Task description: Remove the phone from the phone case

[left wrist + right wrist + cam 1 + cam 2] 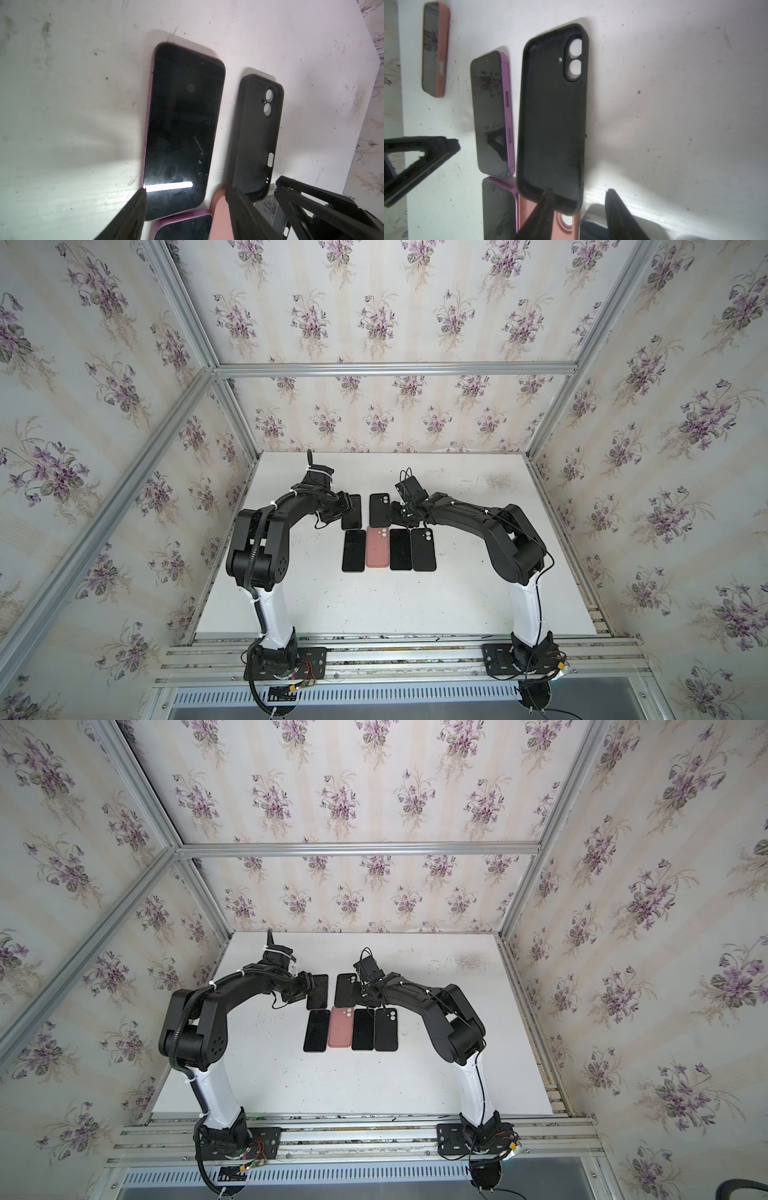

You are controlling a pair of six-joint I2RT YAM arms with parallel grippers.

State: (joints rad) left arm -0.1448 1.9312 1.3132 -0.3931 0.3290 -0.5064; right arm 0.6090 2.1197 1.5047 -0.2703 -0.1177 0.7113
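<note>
Phone (pixel 180 124) lies screen-up on counter (pixel 72 104), out of and just beside empty black case (pixel 550 116). Left jaws wide, straddling one end of phone, both tips hovering above it, not clamped. Right jaws apart across case's end rim, holding nothing. Risk: an off-centre close or sideways withdrawal could shove phone into black case or pink case (pixel 218 207), since the items lie close together.

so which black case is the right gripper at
The back-row black case, beside the purple-edged phone; the right gripper straddles its rim. The other lies front row, far right.
</note>
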